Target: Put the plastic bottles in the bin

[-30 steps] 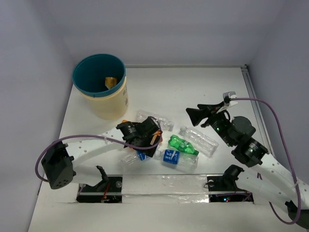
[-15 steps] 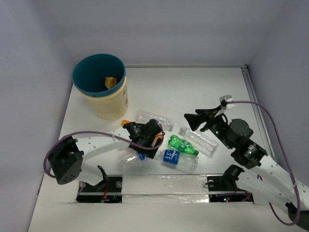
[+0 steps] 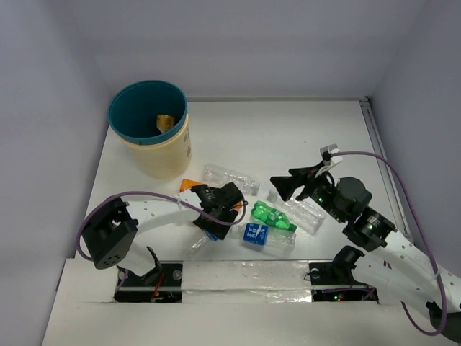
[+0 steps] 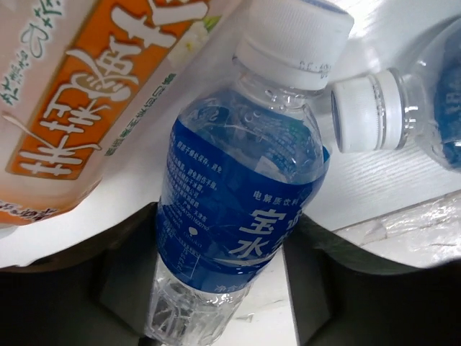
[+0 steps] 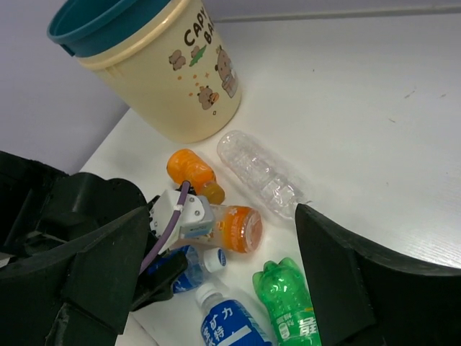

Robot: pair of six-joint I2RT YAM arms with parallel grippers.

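While the left gripper (image 4: 225,220) sits low on the table (image 3: 288,137), its two fingers (image 4: 130,274) are closed against either side of a blue-labelled bottle (image 4: 238,187), which lies on its side with its white cap pointing away from the wrist. An orange-labelled bottle (image 4: 94,86) lies just beside it on one flank, and the white cap of a second blue-labelled bottle (image 3: 263,236) is near its cap on the other.

The right gripper (image 3: 282,186) hovers with its jaws spread wide and nothing between them, above one end of a clear bottle (image 3: 306,211) that lies flat. A green bottle (image 3: 272,218) lies between that clear bottle and the second blue-labelled one.

Farther from the arms, another clear bottle (image 5: 263,173) lies alone on its side. An orange bottle (image 5: 191,169) lies near it, on the side toward the bin (image 3: 162,155).

The bin stands upright at the far left of the table, close beside the cluster of bottles. One amber bottle (image 3: 166,122) is already inside it, resting against the teal inner wall.
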